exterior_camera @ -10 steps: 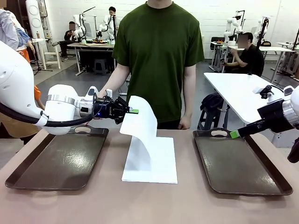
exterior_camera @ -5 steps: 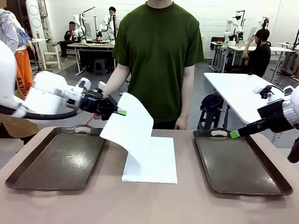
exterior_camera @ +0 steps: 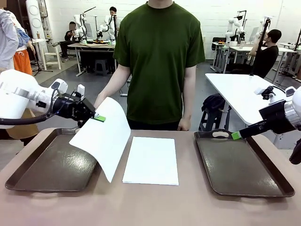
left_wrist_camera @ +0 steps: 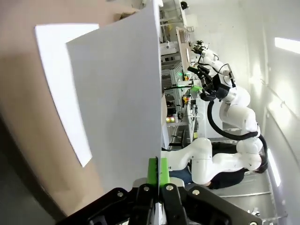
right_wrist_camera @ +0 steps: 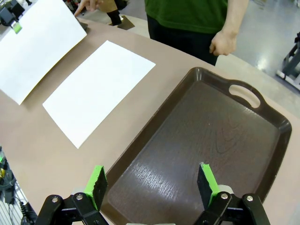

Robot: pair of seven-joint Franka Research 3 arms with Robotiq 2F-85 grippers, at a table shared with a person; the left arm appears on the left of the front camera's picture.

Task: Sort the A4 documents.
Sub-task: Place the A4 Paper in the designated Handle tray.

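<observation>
The left gripper [exterior_camera: 99, 118] is clamped tight on the top edge of one A4 sheet [exterior_camera: 104, 140]. Its green pads are pressed together with the paper between them, which shows closely in the left wrist view, where this gripper [left_wrist_camera: 154, 172] pinches the sheet [left_wrist_camera: 122, 103] at its rim. In the front view the sheet hangs curved from the grip toward 5 o'clock. It crosses the right edge of the left tray [exterior_camera: 47, 165], and its lower corner is down by the tray's near right corner. At 3 o'clock from it, and apart from it, more white paper [exterior_camera: 151, 160] lies flat in the middle of the bench [exterior_camera: 155, 207]; it may be one sheet or a thin stack, I cannot tell. The right gripper [right_wrist_camera: 152, 182] hangs above the right tray [exterior_camera: 240, 165], in the front view just right of the tray's far handle, jaws spread wide and holding nothing. A person [exterior_camera: 160, 61] stands at 12 o'clock beyond the bench.
</observation>
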